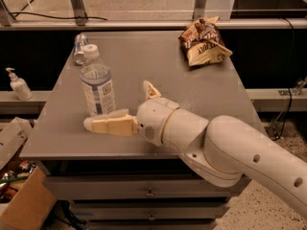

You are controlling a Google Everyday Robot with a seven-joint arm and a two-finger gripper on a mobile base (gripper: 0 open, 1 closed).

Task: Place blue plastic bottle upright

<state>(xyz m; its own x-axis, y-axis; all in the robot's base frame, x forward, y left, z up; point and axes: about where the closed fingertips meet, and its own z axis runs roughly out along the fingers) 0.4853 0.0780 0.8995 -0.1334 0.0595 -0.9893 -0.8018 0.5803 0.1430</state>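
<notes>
The blue plastic bottle [98,83] stands upright on the grey table [163,66] at its left side. It is clear, with a white cap and a blue-and-white label. My gripper [122,107] is just right of and in front of the bottle, open. One tan finger [109,124] lies low at the bottle's base and the other finger [150,90] points up to the right. The bottle is free of the fingers.
A silver can [80,48] lies on its side at the table's back left, behind the bottle. A brown snack bag [204,42] sits at the back right. A white pump bottle [18,85] stands on a ledge to the left. A cardboard box [21,195] sits on the floor.
</notes>
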